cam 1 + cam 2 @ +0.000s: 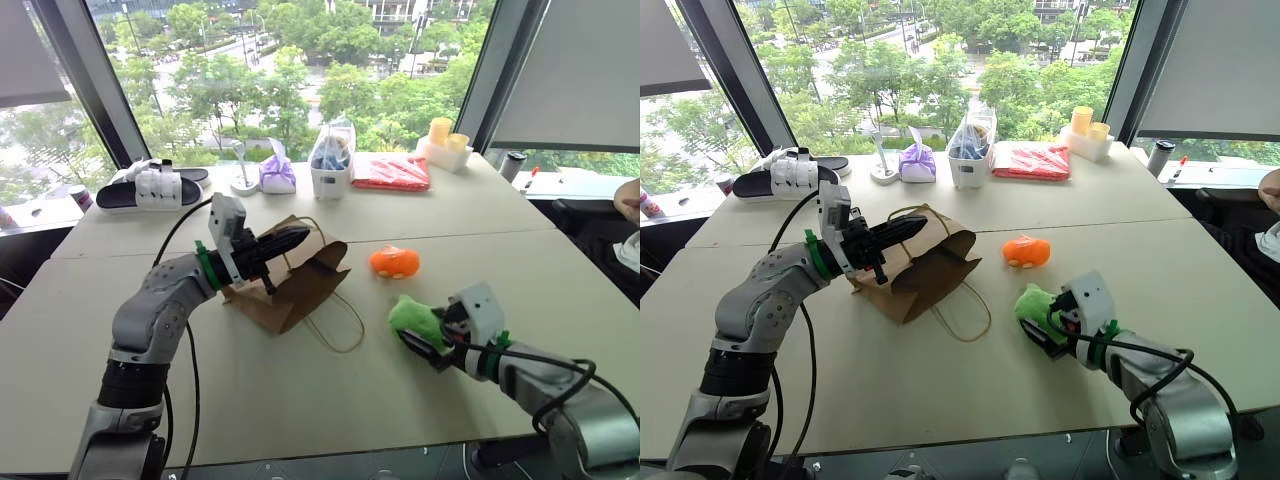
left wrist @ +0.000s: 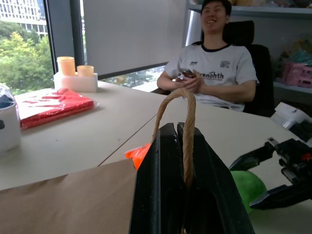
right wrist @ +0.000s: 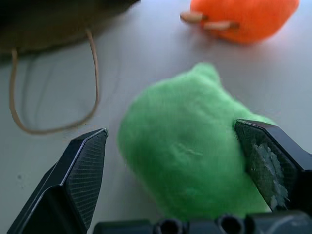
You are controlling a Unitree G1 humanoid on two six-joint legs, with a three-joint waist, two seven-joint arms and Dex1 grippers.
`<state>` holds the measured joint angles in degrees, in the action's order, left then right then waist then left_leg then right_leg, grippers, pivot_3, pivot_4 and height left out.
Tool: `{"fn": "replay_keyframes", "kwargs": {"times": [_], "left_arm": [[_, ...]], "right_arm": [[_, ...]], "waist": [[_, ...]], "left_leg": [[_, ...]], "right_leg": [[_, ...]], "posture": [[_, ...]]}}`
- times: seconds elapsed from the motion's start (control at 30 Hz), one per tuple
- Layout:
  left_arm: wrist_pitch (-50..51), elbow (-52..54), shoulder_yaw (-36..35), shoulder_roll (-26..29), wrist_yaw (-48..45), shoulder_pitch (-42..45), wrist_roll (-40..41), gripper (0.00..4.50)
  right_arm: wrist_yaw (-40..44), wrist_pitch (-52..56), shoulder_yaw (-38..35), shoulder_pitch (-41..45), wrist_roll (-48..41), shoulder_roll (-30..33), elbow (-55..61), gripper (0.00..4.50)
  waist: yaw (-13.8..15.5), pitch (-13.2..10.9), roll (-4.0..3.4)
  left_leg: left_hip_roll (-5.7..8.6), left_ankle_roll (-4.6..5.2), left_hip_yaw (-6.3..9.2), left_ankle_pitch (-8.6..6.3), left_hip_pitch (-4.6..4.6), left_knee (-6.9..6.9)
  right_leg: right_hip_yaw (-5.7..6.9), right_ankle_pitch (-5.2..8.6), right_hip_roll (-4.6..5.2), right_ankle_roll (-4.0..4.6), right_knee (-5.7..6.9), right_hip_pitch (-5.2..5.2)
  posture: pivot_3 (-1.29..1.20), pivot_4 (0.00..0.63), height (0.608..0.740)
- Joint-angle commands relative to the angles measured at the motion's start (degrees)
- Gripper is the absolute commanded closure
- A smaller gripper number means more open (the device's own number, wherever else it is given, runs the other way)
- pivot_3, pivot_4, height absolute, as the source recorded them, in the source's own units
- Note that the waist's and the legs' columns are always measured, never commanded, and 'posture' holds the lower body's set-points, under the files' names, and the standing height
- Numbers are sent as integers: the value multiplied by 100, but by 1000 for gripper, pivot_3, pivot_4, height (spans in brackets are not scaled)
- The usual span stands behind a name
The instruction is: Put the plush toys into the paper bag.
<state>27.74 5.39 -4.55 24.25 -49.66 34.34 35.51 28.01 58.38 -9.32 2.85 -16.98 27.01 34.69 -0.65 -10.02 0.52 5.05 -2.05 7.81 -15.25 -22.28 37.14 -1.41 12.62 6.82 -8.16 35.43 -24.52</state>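
Observation:
The brown paper bag (image 1: pixel 300 285) lies on its side on the table, mouth toward the right. My left gripper (image 1: pixel 287 240) is shut on one of its string handles (image 2: pixel 189 122) and holds that handle up; the other handle (image 1: pixel 340 325) trails loose on the table. The green plush toy (image 1: pixel 410 314) rests on the table between the spread fingers of my right gripper (image 3: pixel 170 131), which is open around it. One finger (image 3: pixel 265 156) lies against the toy and the other stands apart from it. The orange plush toy (image 1: pixel 394 262) sits on the table right of the bag.
Along the window edge stand black-and-white slippers (image 1: pixel 150 187), a purple pouch (image 1: pixel 277 175), a clear bag in a white cup (image 1: pixel 332 160), a red packet (image 1: pixel 390 172) and yellow cups (image 1: pixel 447 140). A person (image 2: pixel 214 73) sits at the table's right side.

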Motion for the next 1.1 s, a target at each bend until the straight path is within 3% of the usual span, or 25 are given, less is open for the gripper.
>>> {"fn": "replay_keyframes", "kwargs": {"times": [0.03,0.2,0.27,0.33,0.53,0.67,0.77,1.1], "left_arm": [[-154,40,-26,-8,-18,158,-20,4500],[-151,120,-32,-6,77,142,-18,4500],[-127,172,-46,3,131,104,-5,4500],[-113,226,-50,29,157,64,9,4500],[-24,311,-131,145,212,1,77,4500],[66,300,-167,202,249,15,125,4500],[183,258,-233,231,289,126,204,4500],[607,410,-356,277,440,298,542,4500]], "right_arm": [[-121,-611,242,-127,210,-17,-386,45],[-183,-1689,469,-147,580,67,-1007,45],[-155,-2068,543,-158,728,154,-1115,559],[-146,-2266,548,-134,750,160,-1166,1376],[-52,-2184,393,156,531,232,-872,4394],[273,-1696,451,778,27,401,-174,4394],[448,-1552,1031,1356,25,390,-197,4394],[461,-2596,2675,2676,803,-603,-2108,4394]], "waist": [[-7,0,0],[-3,1,1],[-3,1,1],[-3,1,1],[-9,0,1],[-27,-3,-1],[-17,-2,0],[-21,-3,4]], "left_leg": [[0,0,0,0,1,1],[0,0,0,0,5,1],[0,0,0,0,5,1],[0,0,1,0,5,1],[-1,-1,2,0,5,0],[0,0,3,0,4,0],[-3,0,7,0,6,0],[1,-4,11,2,-2,-1]], "right_leg": [[0,0,0,0,0,0],[0,0,0,0,0,5],[0,0,0,0,-1,5],[0,0,0,0,-1,5],[0,0,-1,0,0,4],[0,0,0,0,-1,4],[1,0,-4,0,0,3],[5,-1,-1,0,-8,0]], "posture": [[0,150,740],[0,150,740],[0,150,740],[0,150,740],[0,150,740],[0,150,740],[0,150,740],[0,150,740]]}}
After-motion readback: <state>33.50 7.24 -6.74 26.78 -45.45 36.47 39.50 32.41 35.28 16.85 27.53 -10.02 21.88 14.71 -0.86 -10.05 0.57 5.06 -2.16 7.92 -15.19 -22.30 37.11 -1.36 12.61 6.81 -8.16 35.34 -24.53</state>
